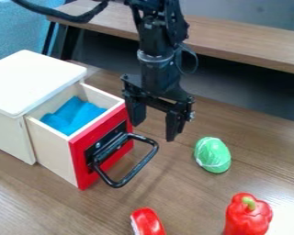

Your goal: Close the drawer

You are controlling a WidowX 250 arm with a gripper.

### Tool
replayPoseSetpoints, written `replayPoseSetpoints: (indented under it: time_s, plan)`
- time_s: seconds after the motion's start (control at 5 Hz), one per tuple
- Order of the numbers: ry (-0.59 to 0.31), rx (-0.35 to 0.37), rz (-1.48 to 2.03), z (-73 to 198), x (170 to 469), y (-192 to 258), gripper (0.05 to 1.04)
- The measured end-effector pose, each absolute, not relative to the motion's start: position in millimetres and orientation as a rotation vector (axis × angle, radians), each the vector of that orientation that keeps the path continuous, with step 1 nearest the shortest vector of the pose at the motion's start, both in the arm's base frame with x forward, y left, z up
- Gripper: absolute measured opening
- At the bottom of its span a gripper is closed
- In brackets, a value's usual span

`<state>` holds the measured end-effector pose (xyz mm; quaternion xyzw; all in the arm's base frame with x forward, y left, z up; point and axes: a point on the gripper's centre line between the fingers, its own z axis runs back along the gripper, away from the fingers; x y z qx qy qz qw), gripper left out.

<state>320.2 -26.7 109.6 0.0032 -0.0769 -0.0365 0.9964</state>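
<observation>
Black and bony, the robot arm (157, 69) comes from the top and points straight down. Its gripper (154, 129) hangs by the drawer's red front, its two fingers wide apart. The drawer (77, 158) sticks out of the white box (33, 78), with blue cloth (76, 114) inside and a black handle (137, 169).

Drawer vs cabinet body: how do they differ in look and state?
The drawer has a red front; the cabinet body is off-white. The drawer sits pulled out, its open top showing blue cloth; the cabinet body is covered by a flat top. Both have pale side walls.
</observation>
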Motion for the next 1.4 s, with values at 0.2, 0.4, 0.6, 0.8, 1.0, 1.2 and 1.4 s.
replayPoseSetpoints:
  time_s: [0.2, 0.4, 0.6, 0.8, 1.0, 1.2, 1.4]
  plan:
    - [-0.136, 0.018, -0.075, 102, 319, -21, 0.998]
    - [-0.127, 0.027, -0.064, 94, 315, -12, 0.998]
    - [-0.085, 0.039, -0.052, 79, 311, 0, 0.998]
    - [-0.081, 0.056, -0.051, 79, 311, 5, 0.999]
    - [-0.071, 0.096, -0.044, 79, 309, 16, 0.999]
    - [-0.052, 0.135, -0.045, 80, 306, 22, 0.999]
    - [-0.05, 0.167, -0.039, 82, 307, 30, 0.999]
